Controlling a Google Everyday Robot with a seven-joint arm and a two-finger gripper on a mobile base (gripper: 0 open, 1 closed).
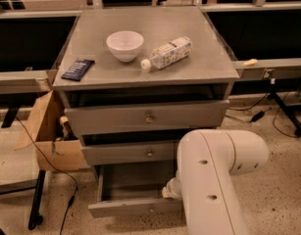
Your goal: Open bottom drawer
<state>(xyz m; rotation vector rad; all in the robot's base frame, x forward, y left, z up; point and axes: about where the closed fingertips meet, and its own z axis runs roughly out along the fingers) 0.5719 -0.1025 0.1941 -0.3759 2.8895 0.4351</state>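
My hand [170, 189] sat low at the front of the bottom drawer [130, 208], almost wholly hidden behind the thick white arm [213, 180]. Only a pale stub of it showed, so I could not tell whether it was open or closed on anything. The bottom drawer stood well out of the cabinet, its shallow grey box open to view; its knob was hidden from me. Above it the middle drawer [130, 153] and top drawer [189, 115] each showed a brass knob. I judged the pull to be in its last stretch. The next move called for a short, straight draw outward, then a release and a retreat without nudging the front. On the desk [204, 67] lay a white bowl [124, 45], a bottle [168, 53] on its side and a dark packet [78, 69] — none in the way.
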